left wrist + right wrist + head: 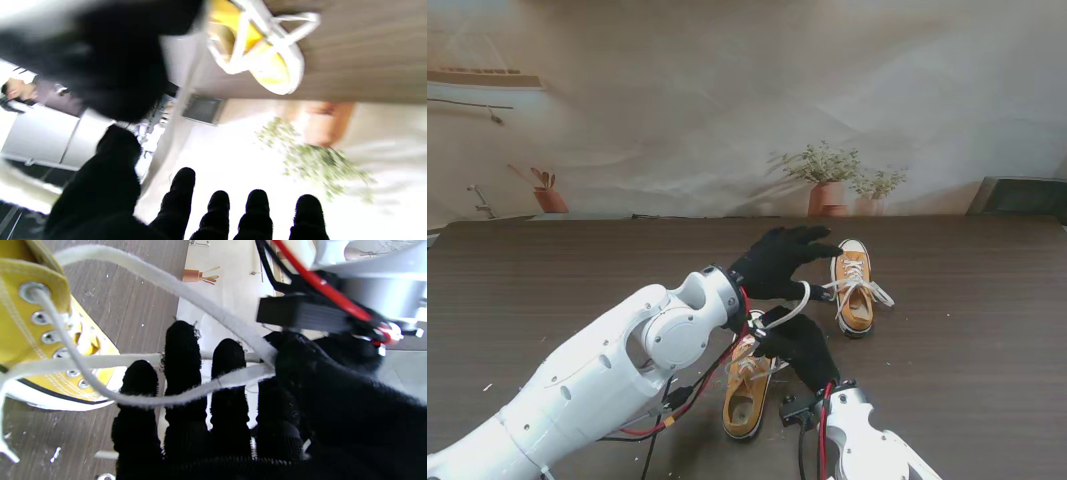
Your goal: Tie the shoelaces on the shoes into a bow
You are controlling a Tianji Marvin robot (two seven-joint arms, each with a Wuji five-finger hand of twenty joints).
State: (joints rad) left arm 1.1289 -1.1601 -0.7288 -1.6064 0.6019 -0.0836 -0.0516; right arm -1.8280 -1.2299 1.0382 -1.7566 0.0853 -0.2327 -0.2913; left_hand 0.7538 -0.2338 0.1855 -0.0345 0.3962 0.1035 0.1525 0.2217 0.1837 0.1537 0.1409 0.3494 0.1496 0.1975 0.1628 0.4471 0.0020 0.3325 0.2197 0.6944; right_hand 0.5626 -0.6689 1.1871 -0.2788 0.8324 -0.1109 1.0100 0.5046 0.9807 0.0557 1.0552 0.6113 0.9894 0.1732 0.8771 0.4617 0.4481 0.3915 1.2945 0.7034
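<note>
Two yellow canvas shoes with white laces lie on the dark wooden table (967, 330). The far shoe (855, 290) has its laces tied and lies free. The near shoe (747, 395) is partly covered by one black-gloved hand. My right hand (799, 345) is over its toe end, thumb and forefinger pinched on the white lace (233, 376), which runs from the top eyelet (30, 293). My left hand (779, 262) hovers just beyond, fingers (218, 213) straight and apart. A lace loop (795, 306) curves around its thumb; no pinch shows there.
Potted plants (827, 180) stand behind the table's far edge, and a dark box (1022, 195) is at the back right. Red and black cables (697, 390) hang from my left forearm over the near shoe's left side. Bare table spreads to both sides.
</note>
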